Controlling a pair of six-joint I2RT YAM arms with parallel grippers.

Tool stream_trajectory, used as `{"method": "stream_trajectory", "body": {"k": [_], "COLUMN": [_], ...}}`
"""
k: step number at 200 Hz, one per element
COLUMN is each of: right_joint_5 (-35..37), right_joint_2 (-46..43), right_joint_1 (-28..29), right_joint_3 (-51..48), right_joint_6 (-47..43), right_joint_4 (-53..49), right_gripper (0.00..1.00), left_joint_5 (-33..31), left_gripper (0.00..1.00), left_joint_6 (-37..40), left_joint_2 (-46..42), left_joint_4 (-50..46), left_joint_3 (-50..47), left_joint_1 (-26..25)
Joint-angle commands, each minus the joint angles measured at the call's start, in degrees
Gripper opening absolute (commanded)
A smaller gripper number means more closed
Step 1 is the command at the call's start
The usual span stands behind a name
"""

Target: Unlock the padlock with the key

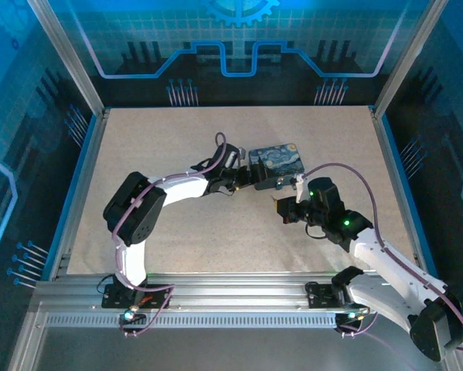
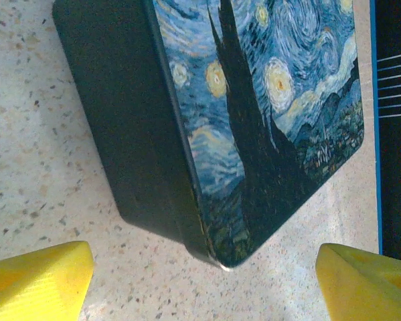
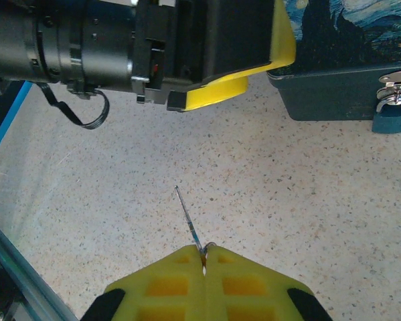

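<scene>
The key [image 3: 189, 223] is a thin metal sliver sticking up and left from the tips of my right gripper [image 3: 205, 253], which is shut on it well above the speckled table. The padlock [image 3: 391, 111], a small blue body with a silver shackle, hangs on the clasp at the front of the starry-night tin box [image 3: 351, 80], far to the upper right of the key. My left gripper [image 2: 207, 287] is open, its yellow fingers [image 2: 39, 281] spread either side of the tin box [image 2: 254, 120] corner without touching it. From above, the left gripper [image 1: 250, 176] is at the tin's left end and the right gripper [image 1: 282, 207] just in front of it.
The left arm's black wrist and a yellow finger [image 3: 280, 40] hang across the top of the right wrist view, close to the tin. A blue rim [image 1: 80, 185] and metal frame border the table. Open speckled surface [image 1: 216, 239] lies in front of the tin.
</scene>
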Motion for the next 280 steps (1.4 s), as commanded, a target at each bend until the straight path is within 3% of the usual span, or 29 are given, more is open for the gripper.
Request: {"method": "stream_trajectory", "body": {"k": [1,129,280], "right_joint_5": [-0.6,-0.4,-1.2], "right_joint_2": [-0.8,-1.0,-0.5], "right_joint_1": [-0.7,-1.5,-2.9], "right_joint_3": [-0.6,-0.2,0.9], "right_joint_6": [-0.1,-0.5,-0.8], "right_joint_4": [-0.4,-1.8,-3.3], "right_gripper": [0.0,0.0,0.0], "left_joint_5": [1.3,1.0,-1.5], "left_gripper": [0.88,0.85,0.86], "left_joint_6": [-1.4,0.4,3.0], "left_joint_2": [1.9,3.6,-8.8], "left_joint_4": [1.4,-2.4,-3.0], "left_joint_3": [2.1,-1.7,-18.2], "left_joint_1": [0.8,3.1,8.2]}}
